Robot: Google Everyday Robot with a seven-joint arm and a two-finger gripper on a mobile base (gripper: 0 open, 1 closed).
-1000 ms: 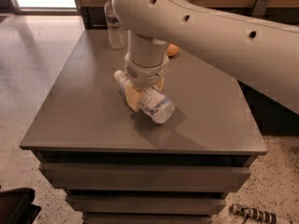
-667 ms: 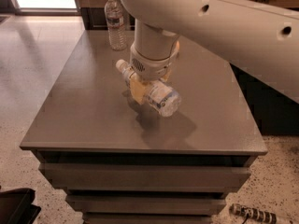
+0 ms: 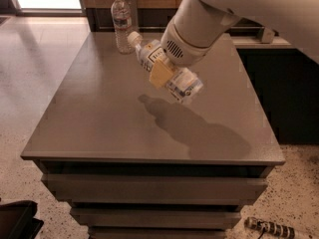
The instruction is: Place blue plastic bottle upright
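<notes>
The blue plastic bottle (image 3: 180, 85), stout with a white cap and white label, hangs tilted in the air above the grey table (image 3: 99, 113), cap end pointing up-left. My gripper (image 3: 162, 69) is shut on the bottle's middle, a tan finger pad (image 3: 160, 73) pressed across it. The bottle's shadow falls on the table below it. The white arm comes down from the upper right and hides the far side of the bottle.
A slimmer ribbed clear bottle (image 3: 121, 24) stands upright at the table's far left edge. A dark counter (image 3: 279, 83) runs along the right. A small patterned object (image 3: 269, 228) lies on the speckled floor at bottom right.
My gripper has lifted the blue bottle off the table and raised it; it now hangs well above the surface, still tilted. The arm has risen toward the camera.
</notes>
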